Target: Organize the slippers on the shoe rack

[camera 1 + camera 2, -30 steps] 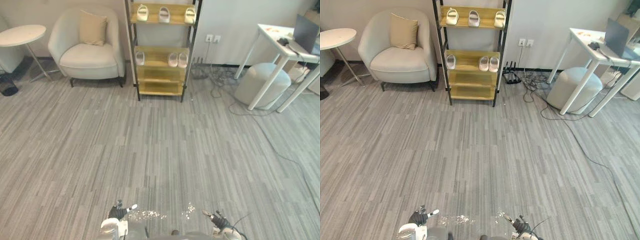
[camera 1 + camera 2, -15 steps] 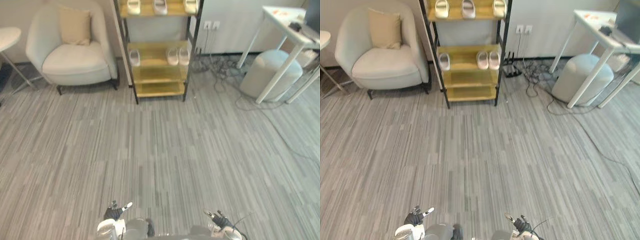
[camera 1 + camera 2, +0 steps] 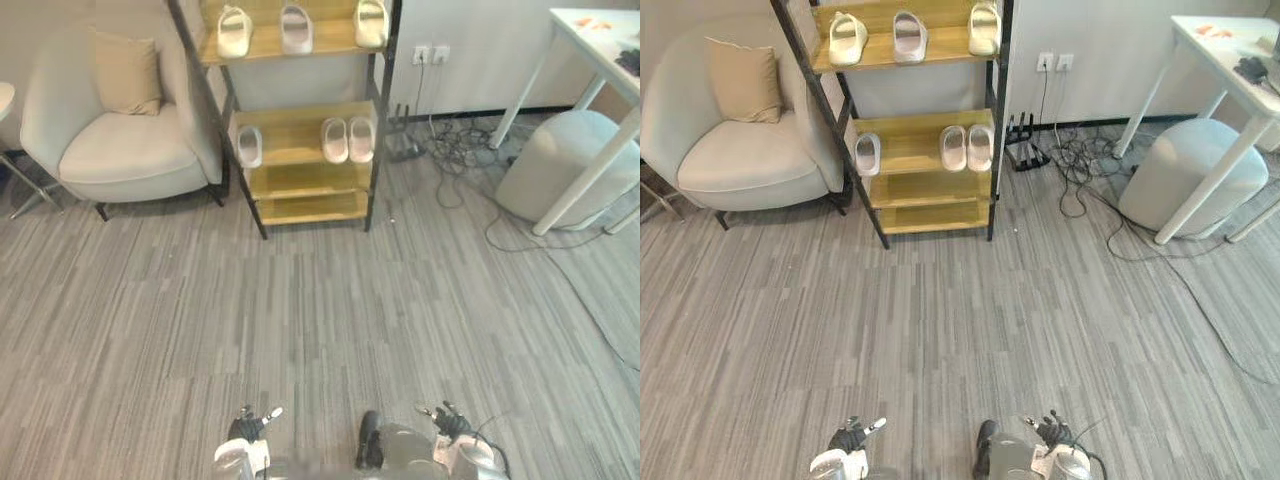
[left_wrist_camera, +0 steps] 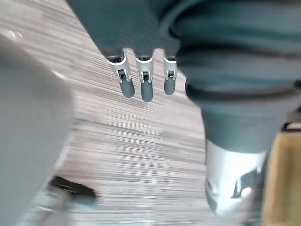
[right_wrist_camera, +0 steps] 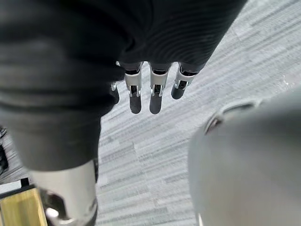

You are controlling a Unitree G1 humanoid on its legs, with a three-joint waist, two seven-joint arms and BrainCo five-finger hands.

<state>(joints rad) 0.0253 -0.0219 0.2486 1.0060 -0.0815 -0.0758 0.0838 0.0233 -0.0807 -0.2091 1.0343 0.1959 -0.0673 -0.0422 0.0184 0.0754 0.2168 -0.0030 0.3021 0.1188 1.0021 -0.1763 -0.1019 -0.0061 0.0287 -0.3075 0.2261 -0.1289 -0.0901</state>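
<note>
Far beyond left hand, right hand: slippers, shoe rack | both slack, empty | approach squarely first.

Left hand up close: short silver fingers, dark rubbery tips, dark ribbed cover over wrist. Smooth silver-grey thumb past cuff. Right hand matches: silver, black-tipped, black ribbed wrist sleeve.

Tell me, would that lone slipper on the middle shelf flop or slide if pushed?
Probably light and fairly stiff: the slipper looks like thick moulded foam. Lying flat on the smooth wooden shelf, it should slide rather than tip.
</note>
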